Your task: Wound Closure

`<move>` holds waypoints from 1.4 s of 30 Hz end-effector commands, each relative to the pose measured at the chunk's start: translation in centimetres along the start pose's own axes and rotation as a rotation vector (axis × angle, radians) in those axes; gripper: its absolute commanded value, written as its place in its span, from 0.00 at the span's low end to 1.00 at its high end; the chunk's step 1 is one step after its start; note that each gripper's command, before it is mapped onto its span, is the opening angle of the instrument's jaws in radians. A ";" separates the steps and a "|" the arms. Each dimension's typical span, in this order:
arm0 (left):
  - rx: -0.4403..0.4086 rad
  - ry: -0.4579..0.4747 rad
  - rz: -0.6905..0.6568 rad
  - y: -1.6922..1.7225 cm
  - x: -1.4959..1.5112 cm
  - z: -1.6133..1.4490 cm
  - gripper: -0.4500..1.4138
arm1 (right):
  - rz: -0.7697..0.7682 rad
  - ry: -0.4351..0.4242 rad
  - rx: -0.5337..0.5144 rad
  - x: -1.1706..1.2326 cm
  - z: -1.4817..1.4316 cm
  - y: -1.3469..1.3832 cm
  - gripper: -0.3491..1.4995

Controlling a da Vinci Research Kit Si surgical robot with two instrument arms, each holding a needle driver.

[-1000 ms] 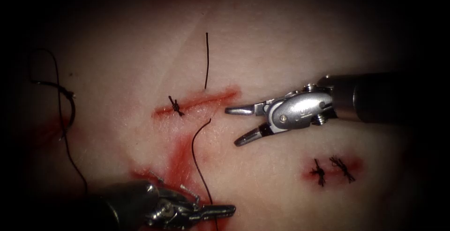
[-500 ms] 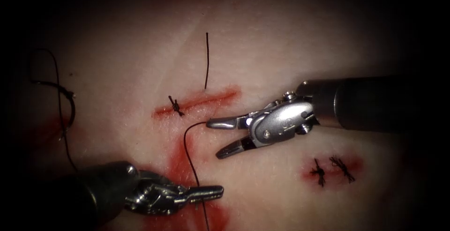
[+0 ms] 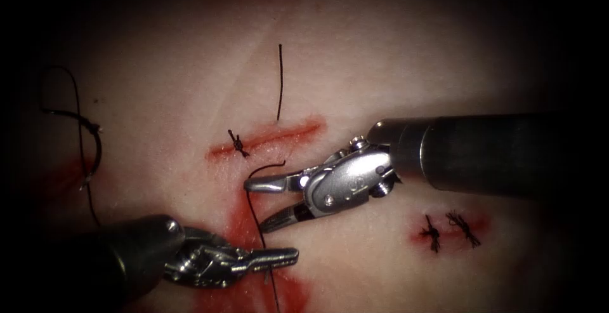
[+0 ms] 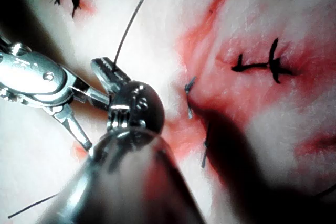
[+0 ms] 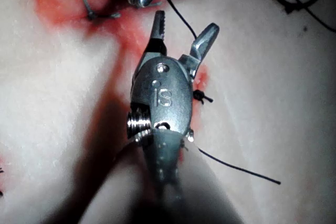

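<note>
The cut (image 3: 269, 137) is a short red line on the tissue (image 3: 380, 53), with one knot (image 3: 238, 143) near its left end. My left tool (image 3: 282, 256) comes in from below and is shut on the thread (image 3: 252, 208). From there the thread rises and bends over just below the cut. My right tool (image 3: 255, 206) is open, one jaw on each side of that thread, holding nothing. The curved needle (image 3: 96, 143) lies on the tissue far left of the cut, held by neither tool. The left wrist view shows the left tool (image 4: 106, 71) gripping the thread (image 4: 131, 19). The right tool (image 5: 184, 24) stands open.
A cut thread end (image 3: 279, 81) lies above the cut. A second small wound (image 3: 449, 229) with two knots sits lower right. Red fluid (image 3: 238, 221) stains the tissue between the cut and the left tool. More thread (image 3: 79, 97) loops by the needle.
The right tool has moved left and down until its open jaws straddle the thread. The left tool shifted up and left with the thread, whose top now bends over.
</note>
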 end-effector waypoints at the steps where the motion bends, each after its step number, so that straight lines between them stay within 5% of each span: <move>1: 0.000 0.001 0.000 0.02 -0.03 0.07 0.00 | 0.001 0.013 -0.002 -0.02 0.10 -0.03 0.86; 9: 0.000 0.000 0.000 0.02 -0.02 0.07 0.04 | -0.006 0.014 -0.002 -0.02 0.13 -0.04 0.83; 13: 0.000 0.000 0.000 0.02 -0.02 0.07 0.04 | -0.010 0.017 0.002 -0.02 0.13 -0.08 0.45; 14: 0.000 0.000 0.000 0.02 -0.02 0.07 0.04 | -0.011 0.021 0.002 -0.02 0.14 -0.10 0.15; 15: 0.000 0.000 0.000 0.02 -0.02 0.07 0.08 | -0.012 0.023 0.011 -0.02 0.14 -0.10 0.00; 16: 0.000 -0.001 0.000 0.02 -0.02 0.07 0.18 | -0.012 0.024 0.022 -0.02 0.14 -0.10 0.00; 17: 0.003 -0.001 0.005 0.02 -0.03 0.08 0.40 | -0.013 0.029 0.040 -0.03 0.15 -0.09 0.00; 24: 0.062 -0.045 -0.045 0.03 -0.02 0.12 0.69 | 0.055 -0.043 0.004 -0.13 0.08 0.06 0.00; 42: 0.126 -0.041 -0.026 0.26 0.04 0.43 0.73 | 0.225 -0.172 -0.139 -0.73 -0.34 0.48 0.00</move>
